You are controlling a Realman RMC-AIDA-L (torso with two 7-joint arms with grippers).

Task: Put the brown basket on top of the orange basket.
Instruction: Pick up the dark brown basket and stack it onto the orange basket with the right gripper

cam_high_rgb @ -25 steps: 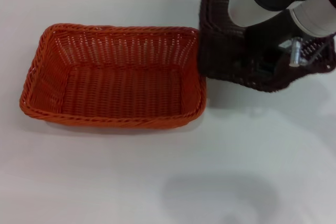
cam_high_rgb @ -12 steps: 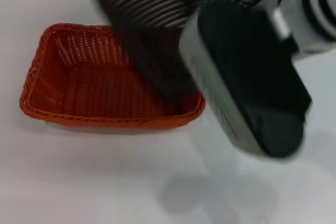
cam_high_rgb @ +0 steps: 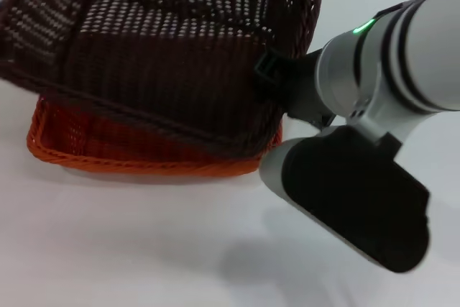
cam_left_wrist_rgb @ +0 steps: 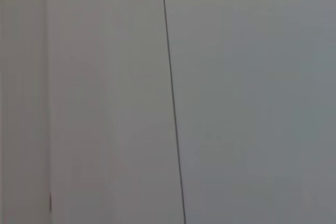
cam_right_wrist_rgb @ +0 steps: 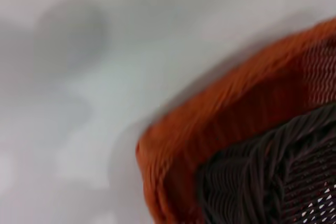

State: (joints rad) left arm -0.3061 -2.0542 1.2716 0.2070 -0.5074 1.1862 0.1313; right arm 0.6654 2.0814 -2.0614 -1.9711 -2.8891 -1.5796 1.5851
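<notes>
The brown basket hangs tilted over the orange basket and covers most of it; only the orange front rim and left corner show. I cannot tell whether the two touch. My right gripper is shut on the brown basket's right rim, with the right arm reaching in from the right. The right wrist view shows a corner of the orange basket with the brown basket above its rim. My left gripper is out of view; its wrist view shows only a pale panel.
The baskets are on a white table. The bulky right forearm hangs over the table's right side. A pale wall panel with a thin dark seam fills the left wrist view.
The right arm has carried the brown basket left, from beside the orange basket's right end to over it, and turned it so that its open side faces up.
</notes>
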